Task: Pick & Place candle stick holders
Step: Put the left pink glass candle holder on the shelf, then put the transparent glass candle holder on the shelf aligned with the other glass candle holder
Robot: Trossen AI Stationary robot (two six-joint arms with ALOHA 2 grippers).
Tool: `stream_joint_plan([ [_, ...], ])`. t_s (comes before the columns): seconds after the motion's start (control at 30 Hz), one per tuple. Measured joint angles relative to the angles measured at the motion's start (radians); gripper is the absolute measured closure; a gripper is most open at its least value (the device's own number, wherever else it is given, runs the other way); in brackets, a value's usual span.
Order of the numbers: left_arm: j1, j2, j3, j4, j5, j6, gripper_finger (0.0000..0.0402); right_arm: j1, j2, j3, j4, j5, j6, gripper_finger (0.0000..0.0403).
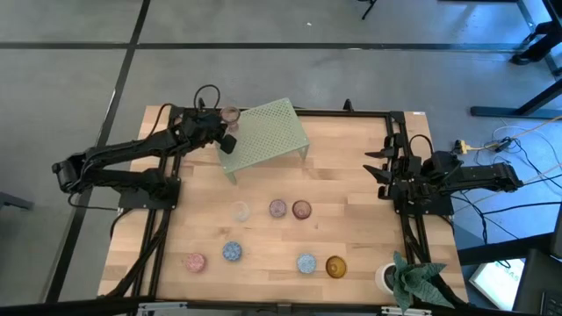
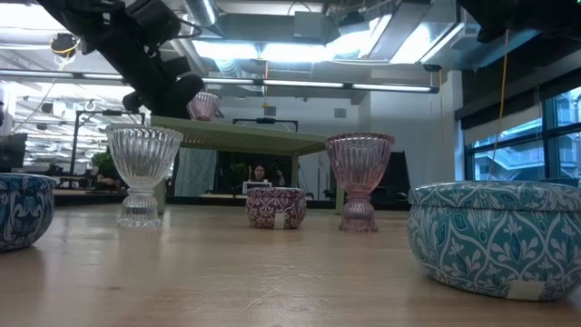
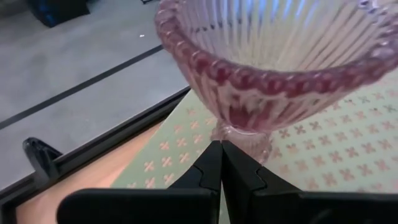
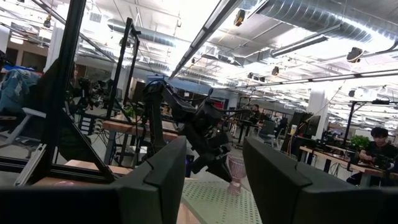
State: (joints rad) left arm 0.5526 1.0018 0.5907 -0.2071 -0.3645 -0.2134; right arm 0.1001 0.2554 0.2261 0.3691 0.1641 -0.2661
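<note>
A pink stemmed glass cup (image 3: 273, 68) stands upright on its foot on the far left corner of the pale green perforated rack (image 1: 272, 132); it also shows in the high view (image 1: 231, 113) and the low view (image 2: 203, 104). My left gripper (image 3: 220, 163) is shut, slanting downward, its fingertips right before the cup's foot. My right gripper (image 4: 214, 180) is open and empty at the table's right side (image 1: 379, 167). Several more cups stand on the table: clear (image 1: 241, 211), mauve (image 1: 277, 208), brown (image 1: 301, 209), pink (image 1: 195, 262), two blue (image 1: 232, 252), amber (image 1: 335, 265). My left gripper's shut fingertips (image 3: 214, 152) stand at the foot (image 3: 245, 140) of the pink stemmed cup, coming at a downward slant from the rack's left side. Whether they touch the foot I cannot tell. The cup stands upright on the rack.
The rack stands on thin legs at the table's far middle, with room beneath it. A white pot with a green plant (image 1: 406, 276) stands at the near right corner. Black frame rails (image 1: 158, 228) run along the table's left and right sides.
</note>
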Motion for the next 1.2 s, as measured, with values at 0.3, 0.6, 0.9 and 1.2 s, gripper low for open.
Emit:
stream_joint_plan([
  [0.3, 0.000, 0.042, 0.000, 0.038, 0.003, 0.018, 0.0400, 0.000, 0.000, 0.000, 0.000, 0.000, -0.001, 0.0238],
  [0.6, 0.000, 0.041, 0.001, 0.066, 0.003, 0.037, 0.0400, 0.000, 0.000, 0.000, 0.000, 0.000, -0.003, 0.0238],
  [0.9, -0.035, -0.062, 0.001, -0.061, 0.008, 0.017, 0.0400, 0.000, 0.000, 0.000, -0.002, 0.000, -0.003, 0.0238],
  [1.2, -0.142, -0.294, 0.001, -0.207, 0.121, -0.080, 0.0400, 0.000, 0.000, 0.000, -0.002, 0.000, -0.003, 0.0238],
])
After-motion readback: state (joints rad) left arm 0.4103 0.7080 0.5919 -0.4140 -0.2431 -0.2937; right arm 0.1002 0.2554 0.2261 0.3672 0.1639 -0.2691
